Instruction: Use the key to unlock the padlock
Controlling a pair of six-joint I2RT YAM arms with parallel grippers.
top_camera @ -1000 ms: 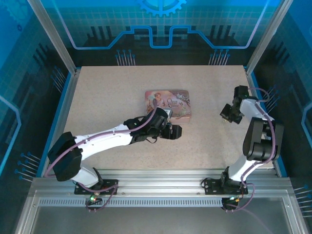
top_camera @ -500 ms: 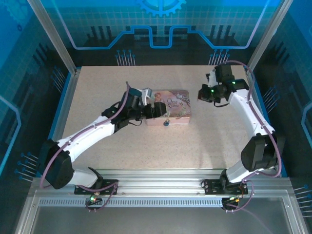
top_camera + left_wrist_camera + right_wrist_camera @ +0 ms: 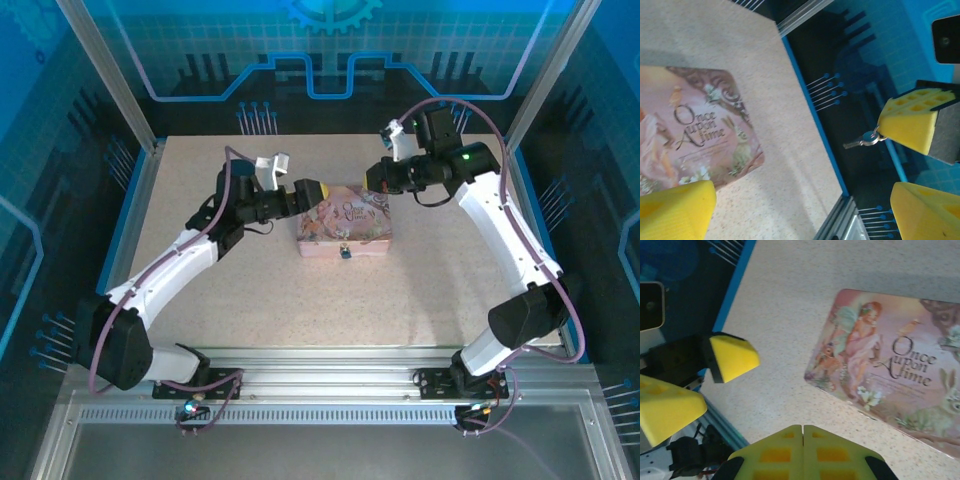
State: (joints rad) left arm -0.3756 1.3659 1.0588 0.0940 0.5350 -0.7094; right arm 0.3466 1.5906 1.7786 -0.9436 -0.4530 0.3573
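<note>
Now both arms are converging over the tin at centre, left gripper spreading wide, right gripper pinching the key, likely readying for the padlock.

A flat table has a pale, speckled beige top, with blue strips along its left and right edges and silver metal rails at the near side. Just beyond its middle lies a shallow pink tin, lid up, printed with a fairy, a rabbit and the words "Once Upon A Time". A tiny dark padlock with a bluish glint sits at the tin's near side; whether it touches the tabletop cannot be told.
</note>
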